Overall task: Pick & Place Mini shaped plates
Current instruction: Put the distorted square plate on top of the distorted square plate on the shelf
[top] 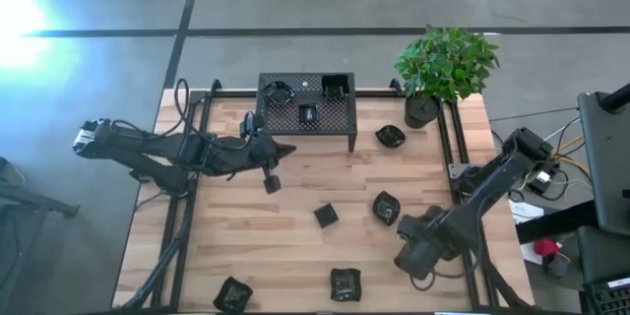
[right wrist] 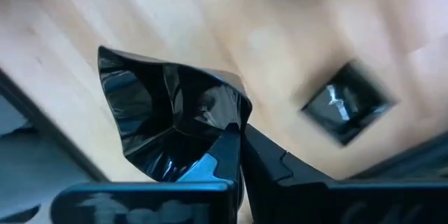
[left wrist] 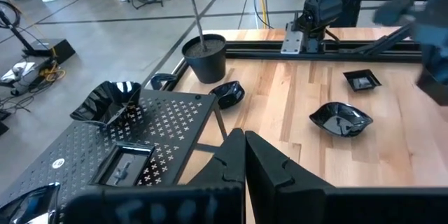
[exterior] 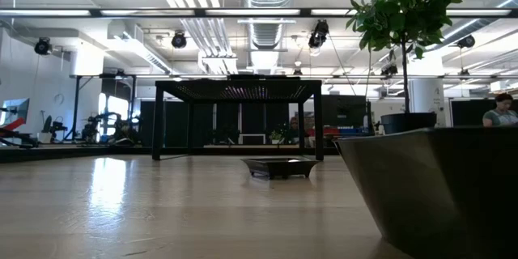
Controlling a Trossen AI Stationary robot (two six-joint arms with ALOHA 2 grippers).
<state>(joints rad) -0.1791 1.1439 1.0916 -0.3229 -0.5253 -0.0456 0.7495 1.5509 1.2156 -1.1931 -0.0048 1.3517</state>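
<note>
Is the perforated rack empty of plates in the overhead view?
No, three mini plates sit on top of the black perforated rack.

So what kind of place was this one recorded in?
Most likely a robotics lab or workshop in an open industrial hall. The low view shows exposed ceiling ducts and strip lights above equipment. The wooden table sits in a metal frame on a concrete floor, with cabling alongside.

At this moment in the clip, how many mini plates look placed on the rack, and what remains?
Three mini plates sit on the perforated rack, one near its middle. The right gripper is shut on the rim of a glossy folded-edge plate at the table's front right. The left gripper hangs shut beside the rack. About six plates remain on the wooden table, such as the square one.
</note>
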